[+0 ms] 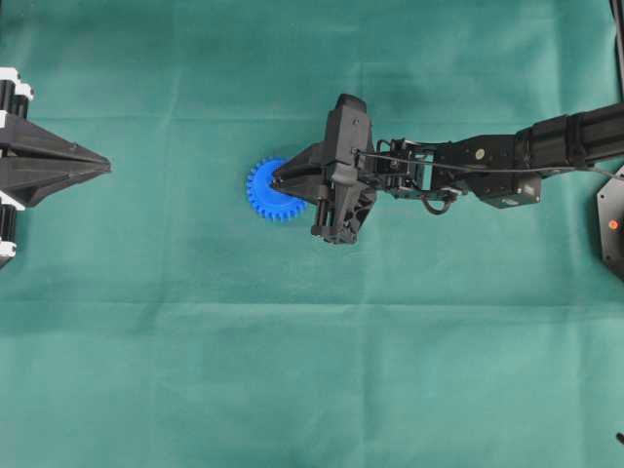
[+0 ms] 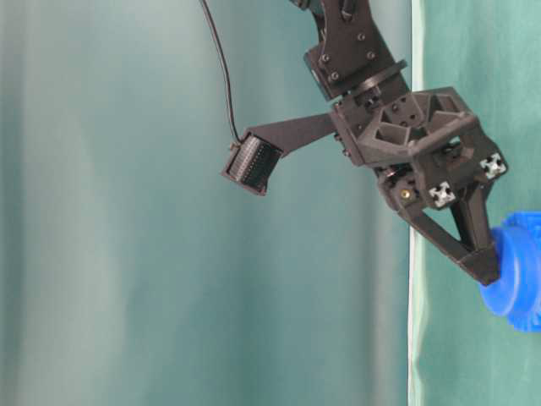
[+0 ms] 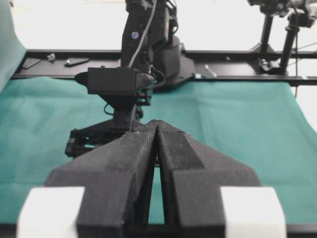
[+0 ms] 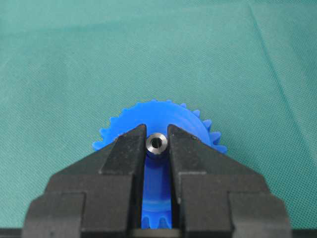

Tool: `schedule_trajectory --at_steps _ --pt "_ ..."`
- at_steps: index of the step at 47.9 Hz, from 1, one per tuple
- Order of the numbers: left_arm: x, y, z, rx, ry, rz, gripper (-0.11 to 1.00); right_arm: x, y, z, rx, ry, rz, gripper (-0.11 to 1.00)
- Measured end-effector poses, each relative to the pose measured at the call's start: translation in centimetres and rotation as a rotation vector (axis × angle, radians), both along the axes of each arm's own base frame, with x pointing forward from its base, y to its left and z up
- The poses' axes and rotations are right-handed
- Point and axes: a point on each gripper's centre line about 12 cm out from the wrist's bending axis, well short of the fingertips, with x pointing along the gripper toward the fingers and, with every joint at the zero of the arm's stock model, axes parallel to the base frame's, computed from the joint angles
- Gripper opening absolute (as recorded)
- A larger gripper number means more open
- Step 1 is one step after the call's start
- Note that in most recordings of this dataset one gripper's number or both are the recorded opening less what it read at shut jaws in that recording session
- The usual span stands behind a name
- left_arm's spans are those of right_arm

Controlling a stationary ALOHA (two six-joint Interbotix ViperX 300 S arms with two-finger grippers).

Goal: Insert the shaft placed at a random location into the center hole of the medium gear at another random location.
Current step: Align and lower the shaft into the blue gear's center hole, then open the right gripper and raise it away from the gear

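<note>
The medium gear (image 1: 265, 191) is bright blue and toothed, lying flat on the green cloth; it also shows in the right wrist view (image 4: 158, 119) and the table-level view (image 2: 517, 271). My right gripper (image 4: 157, 135) hangs directly over it, shut on the shaft (image 4: 157, 144), a small silvery cylinder held upright between the fingertips, its hollow top end facing the camera. The center hole is hidden under the shaft and fingers. In the overhead view the right gripper (image 1: 278, 180) covers the gear's right half. My left gripper (image 1: 105, 168) rests far left, shut and empty, also seen from its wrist (image 3: 157, 124).
Green cloth (image 1: 312, 370) covers the whole table. The right arm (image 1: 487, 166) stretches in from the right edge. A black frame rail (image 3: 237, 54) and stands run along the far side in the left wrist view.
</note>
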Motion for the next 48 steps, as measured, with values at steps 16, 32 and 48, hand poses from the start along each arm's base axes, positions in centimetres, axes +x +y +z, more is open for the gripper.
schedule_trajectory --at_steps 16,32,48 --pt "0.0 0.0 0.0 0.002 0.0 0.0 0.0 0.0 0.0 0.0 0.001 -0.002 -0.001 0.14" --pt "0.0 0.0 0.0 0.002 0.0 0.002 0.0 0.2 0.1 0.3 0.001 -0.009 0.001 0.8" --pt "0.0 0.0 0.0 0.003 0.0 0.0 0.0 0.0 0.2 4.6 -0.006 -0.078 0.007 0.84"
